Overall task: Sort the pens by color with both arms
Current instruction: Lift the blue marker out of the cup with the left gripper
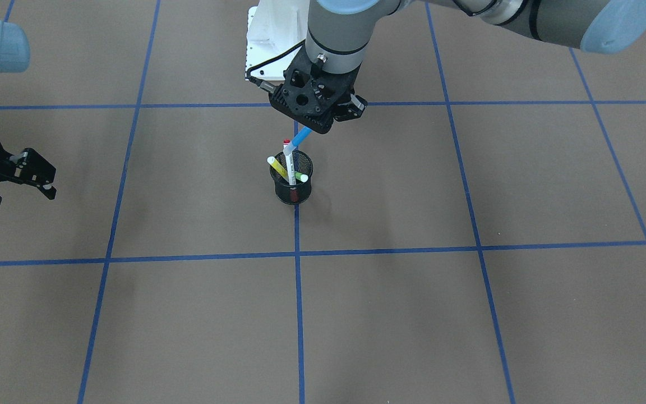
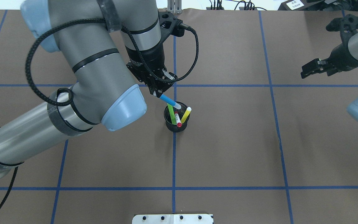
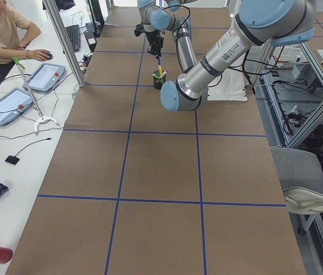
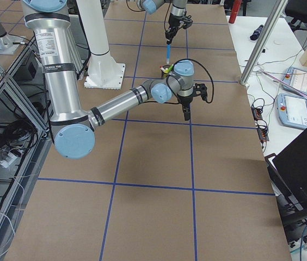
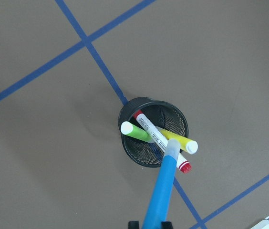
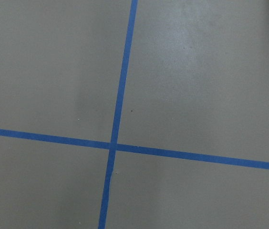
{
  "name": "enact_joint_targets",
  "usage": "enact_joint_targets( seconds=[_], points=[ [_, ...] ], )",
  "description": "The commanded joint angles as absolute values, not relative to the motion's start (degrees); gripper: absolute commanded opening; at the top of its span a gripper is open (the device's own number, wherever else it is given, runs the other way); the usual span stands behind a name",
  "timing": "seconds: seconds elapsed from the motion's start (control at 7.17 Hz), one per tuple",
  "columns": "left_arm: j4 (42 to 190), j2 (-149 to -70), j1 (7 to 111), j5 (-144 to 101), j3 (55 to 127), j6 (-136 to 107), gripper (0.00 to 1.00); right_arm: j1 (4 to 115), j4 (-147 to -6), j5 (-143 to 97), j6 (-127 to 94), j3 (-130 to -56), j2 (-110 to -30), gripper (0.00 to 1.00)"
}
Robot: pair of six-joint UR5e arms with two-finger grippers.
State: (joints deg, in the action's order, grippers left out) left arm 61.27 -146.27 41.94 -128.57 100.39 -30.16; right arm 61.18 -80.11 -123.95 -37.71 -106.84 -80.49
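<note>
My left gripper (image 2: 158, 94) is shut on the top of the blue pen (image 2: 168, 100), which hangs tilted with its lower end right over the mouth of the black mesh cup (image 2: 170, 124). The green pen (image 2: 172, 114), the yellow pen (image 2: 185, 114) and the white pen with the red cap (image 2: 177, 121) stand leaning in the cup. In the left wrist view the blue pen (image 5: 162, 191) crosses over the cup (image 5: 137, 155). My right gripper (image 1: 20, 196) is open and empty, well above the table, far off to the robot's right.
The brown table (image 1: 469, 314) carries a grid of blue tape lines. The white mounting base (image 1: 267, 45) sits at the robot's edge of the table, behind the cup. The left arm's elbow (image 2: 120, 105) is high up, well away from the cup.
</note>
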Motion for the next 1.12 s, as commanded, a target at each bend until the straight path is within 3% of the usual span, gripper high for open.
enact_joint_targets(
  seconds=[0.0,0.28,0.7,0.98],
  points=[
    [66.32,-144.93,42.45,-125.01,104.93,-46.75,0.0,61.17,-79.98,-123.32,-37.71,-106.61,-80.51,1.0],
    [83.76,-139.25,42.19,-120.95,104.59,-66.88,0.0,61.17,-80.24,-123.48,-37.79,-106.52,-80.68,1.0],
    [93.49,-140.61,36.07,-102.56,100.3,-91.42,0.0,61.17,-80.24,-123.49,-37.79,-105.91,-80.6,1.0],
    [96.05,-149.19,30.61,-88.22,87.18,-101.64,0.0,61.17,-80.42,-123.49,-37.88,-105.82,-80.68,1.0]
  ],
)
